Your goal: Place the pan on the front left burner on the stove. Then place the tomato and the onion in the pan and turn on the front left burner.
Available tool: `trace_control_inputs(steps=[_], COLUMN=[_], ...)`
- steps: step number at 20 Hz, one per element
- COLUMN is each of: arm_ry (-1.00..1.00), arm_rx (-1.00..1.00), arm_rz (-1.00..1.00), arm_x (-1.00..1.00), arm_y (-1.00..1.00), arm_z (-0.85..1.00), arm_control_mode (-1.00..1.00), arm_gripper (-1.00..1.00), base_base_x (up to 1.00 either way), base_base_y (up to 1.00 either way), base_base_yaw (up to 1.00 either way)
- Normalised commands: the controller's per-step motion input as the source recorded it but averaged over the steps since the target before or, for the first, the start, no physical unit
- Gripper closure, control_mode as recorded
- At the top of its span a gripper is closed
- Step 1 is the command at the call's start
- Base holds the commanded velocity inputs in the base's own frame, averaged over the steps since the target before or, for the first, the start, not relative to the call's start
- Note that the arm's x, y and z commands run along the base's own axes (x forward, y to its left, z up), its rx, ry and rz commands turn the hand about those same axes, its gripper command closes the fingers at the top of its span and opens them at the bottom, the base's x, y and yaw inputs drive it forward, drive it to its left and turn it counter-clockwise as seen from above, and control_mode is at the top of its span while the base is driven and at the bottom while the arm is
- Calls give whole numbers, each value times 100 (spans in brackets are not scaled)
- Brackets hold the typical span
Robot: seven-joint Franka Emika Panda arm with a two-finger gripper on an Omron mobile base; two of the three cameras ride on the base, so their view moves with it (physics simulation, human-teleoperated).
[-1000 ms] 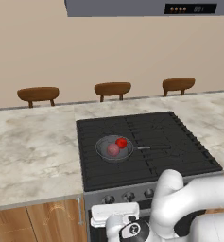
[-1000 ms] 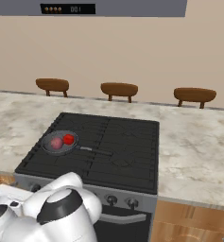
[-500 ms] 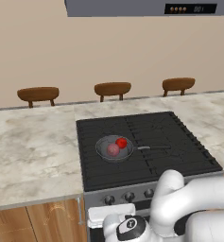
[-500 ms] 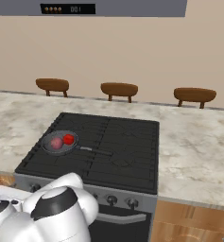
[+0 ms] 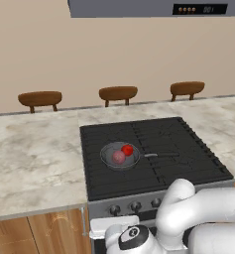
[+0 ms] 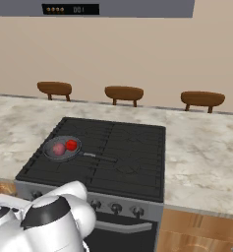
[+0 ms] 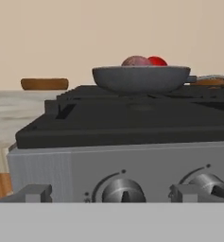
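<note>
While the shallow, round dark-grey pan (image 5: 120, 156) sits on the front left burner (image 5: 114, 168) of the ridged black stove (image 5: 188, 158), the glossy red tomato (image 5: 127, 149) and the duller pinkish onion (image 5: 119, 157) lie touching inside it, the thin straight handle pointing toward the stove's right side. Since half a second ago the arm has sunk further in front of the stove, bringing the gripper (image 7: 118, 194), jaws spread wide and empty, level with the grey steel front, just before the round metal knobs (image 7: 123, 190). Beyond the stove, marbled counter (image 5: 34, 158) and three brown stool tops (image 5: 118, 93) line the wall.
</note>
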Motion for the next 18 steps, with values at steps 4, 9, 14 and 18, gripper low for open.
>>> trace_control_inputs(steps=[4,9,14,18], arm_ry=[3,1,0,0], arm_rx=[0,0,0,0], arm_rz=[-5,-9,-9,-10], arm_x=[0,0,3,11], arm_y=[0,0,0,0], arm_z=[-11,-4,-5,-8], arm_control_mode=[-100,-100,-100,-100], arm_gripper=[-100,-100,-100,-100], base_base_x=[0,0,0,0], base_base_y=[0,0,0,0], base_base_yaw=[0,0,0,0])
